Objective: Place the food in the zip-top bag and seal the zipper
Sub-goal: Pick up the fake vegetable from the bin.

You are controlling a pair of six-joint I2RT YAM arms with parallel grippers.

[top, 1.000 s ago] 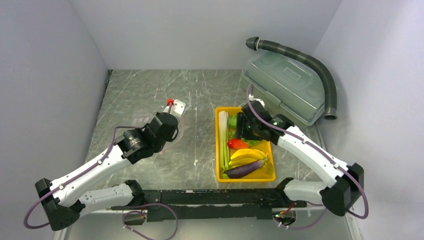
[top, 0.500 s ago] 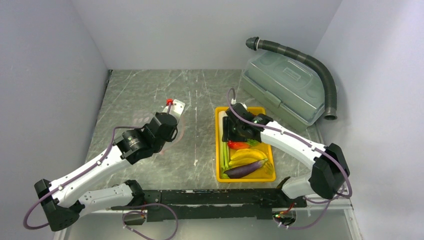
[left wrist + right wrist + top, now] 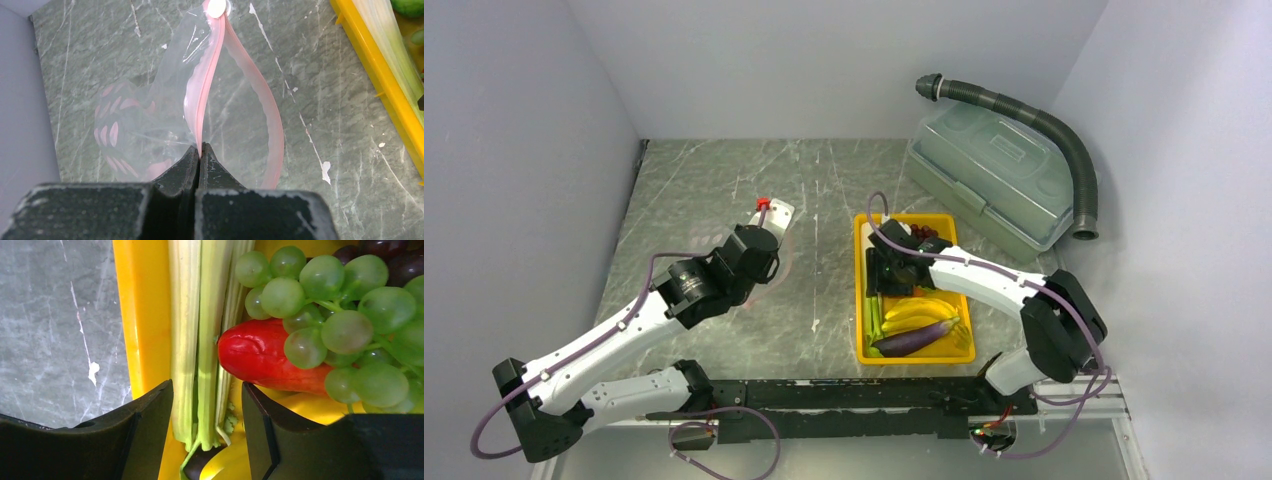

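Note:
The clear zip-top bag (image 3: 150, 115) hangs from my left gripper above the marble table, its pink zipper (image 3: 205, 85) gaping open; it shows faintly in the top view (image 3: 774, 225). My left gripper (image 3: 200, 150) is shut on one lip of the zipper strip. The yellow tray (image 3: 861, 300) holds the food: green stalks (image 3: 200, 340), red pepper (image 3: 260, 357), green grapes (image 3: 340, 305), dark grapes (image 3: 385, 252), bananas (image 3: 919, 312), eggplant (image 3: 914, 340). My right gripper (image 3: 207, 395) is open, its fingers straddling the green stalks at the tray's left side (image 3: 879, 275).
A large translucent grey-green lidded box (image 3: 994, 175) stands at the back right with a dark corrugated hose (image 3: 1064, 140) curving around it. A white slider tab (image 3: 764, 203) sits at the bag's far end. Grey walls close the sides.
My right gripper has lowered and shifted a little left, to the green stalks at the tray's left wall. The left gripper has held still on the bag.

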